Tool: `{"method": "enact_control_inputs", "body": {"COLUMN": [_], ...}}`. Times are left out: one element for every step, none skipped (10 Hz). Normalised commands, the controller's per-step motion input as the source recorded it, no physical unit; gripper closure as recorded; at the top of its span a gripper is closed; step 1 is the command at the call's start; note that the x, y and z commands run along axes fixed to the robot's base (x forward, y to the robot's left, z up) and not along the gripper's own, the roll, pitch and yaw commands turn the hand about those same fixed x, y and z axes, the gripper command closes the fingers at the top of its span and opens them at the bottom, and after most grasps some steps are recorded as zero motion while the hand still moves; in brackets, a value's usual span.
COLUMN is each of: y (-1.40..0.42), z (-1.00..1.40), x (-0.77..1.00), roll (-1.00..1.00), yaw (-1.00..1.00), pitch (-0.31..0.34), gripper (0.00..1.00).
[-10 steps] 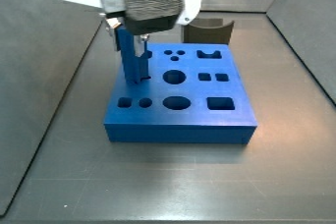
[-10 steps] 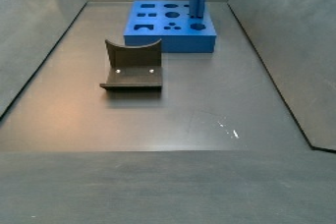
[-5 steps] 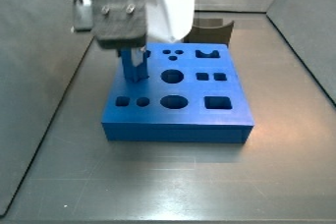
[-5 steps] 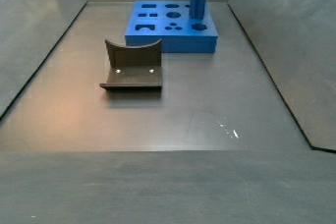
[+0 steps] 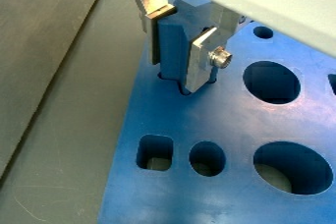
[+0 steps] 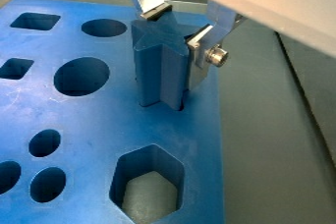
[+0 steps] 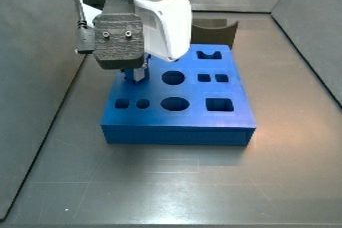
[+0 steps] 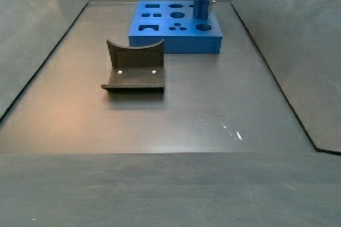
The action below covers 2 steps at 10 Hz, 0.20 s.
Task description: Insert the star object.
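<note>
Dark grey curved piece (image 8: 134, 68) sits mid-left on the floor, well apart from the wide flat blue block (image 8: 173, 27) behind it. Gripper (image 6: 178, 31) pinches the slim blue star peg (image 6: 159, 66), upright, lower end in a block hole.

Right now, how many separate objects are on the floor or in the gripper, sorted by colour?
Blue: 2, the slim bright-blue star peg, standing in the block between the gripper's fingers, and the wide flat blue block with shaped holes.
Dark grey: 1, the curved piece.
Total: 3.
</note>
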Motion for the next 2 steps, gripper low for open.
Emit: {"method": "enact_control_inputs", "body": {"y": [0.00,0.00], "z": [-0.03,0.00], "x": [0.00,0.00], "roll": [0.00,0.00], "yaw": [0.00,0.00], "pitch": [-0.051,0.000], "gripper": [1.00,1.00]}}
